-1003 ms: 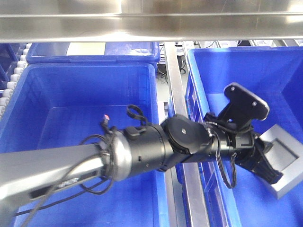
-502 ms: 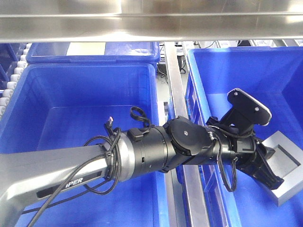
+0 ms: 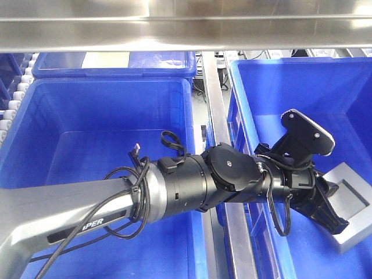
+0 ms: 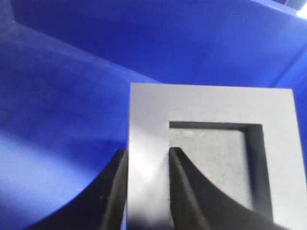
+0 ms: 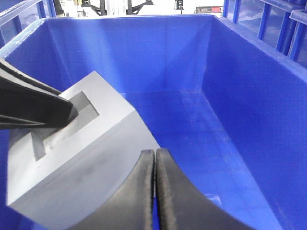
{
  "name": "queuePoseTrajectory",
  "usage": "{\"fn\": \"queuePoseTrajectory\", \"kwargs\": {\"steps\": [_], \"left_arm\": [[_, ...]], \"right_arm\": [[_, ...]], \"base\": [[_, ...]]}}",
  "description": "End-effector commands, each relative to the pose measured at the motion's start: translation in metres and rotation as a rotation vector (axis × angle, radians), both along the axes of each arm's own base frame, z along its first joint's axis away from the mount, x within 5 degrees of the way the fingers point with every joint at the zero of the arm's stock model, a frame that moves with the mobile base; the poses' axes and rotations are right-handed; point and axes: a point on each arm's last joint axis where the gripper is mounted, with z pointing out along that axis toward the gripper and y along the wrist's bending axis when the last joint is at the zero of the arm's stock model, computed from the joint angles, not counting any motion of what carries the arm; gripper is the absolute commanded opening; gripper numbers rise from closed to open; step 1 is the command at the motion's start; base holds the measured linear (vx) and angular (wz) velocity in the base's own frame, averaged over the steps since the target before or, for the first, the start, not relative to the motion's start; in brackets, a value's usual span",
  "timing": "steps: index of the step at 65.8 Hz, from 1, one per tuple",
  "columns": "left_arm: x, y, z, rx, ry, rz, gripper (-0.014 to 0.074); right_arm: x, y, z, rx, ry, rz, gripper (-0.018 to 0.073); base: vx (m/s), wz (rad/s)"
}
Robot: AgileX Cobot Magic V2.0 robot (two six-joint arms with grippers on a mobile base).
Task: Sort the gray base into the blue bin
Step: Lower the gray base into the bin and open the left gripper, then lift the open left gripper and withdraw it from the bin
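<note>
gray base [image 3: 353, 212] lowered slightly, tilted, recess up, left pincer [image 4: 147, 158] clamped.

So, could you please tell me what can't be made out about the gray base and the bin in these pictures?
- Whether the gray base rests on the blue bin's floor: its underside is hidden in all views, and cut off by the front view's right edge.
- Where the left gripper fingertips meet the base in the front view: unclear.
- The base's lower part, left wrist view: cut off by the bottom edge.
- The base's near corner, right wrist view: covered by the right gripper.
</note>
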Motion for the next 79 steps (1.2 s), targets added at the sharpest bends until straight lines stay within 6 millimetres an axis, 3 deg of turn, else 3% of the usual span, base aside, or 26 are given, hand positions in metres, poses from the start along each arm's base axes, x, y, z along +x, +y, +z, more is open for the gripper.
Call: {"fn": "queuePoseTrajectory", "kwargs": {"steps": [1, 79], "left_arm": [[-0.0049, 0.0018, 0.0344, -0.095, 0.012, 0.011, 0.0238], [-0.0046, 0.0019, 0.0344, -0.095, 0.01, 0.015, 0.0256]], "right_arm": [[0.0007, -0.0003, 0.0014, -0.017, -0.027, -0.002, -0.0005], [0.0007, -0.0003, 0.0014, -0.017, -0.027, -0.002, -0.0005]], "base": [[0.0, 0.0], [0.0, 0.0]]}}
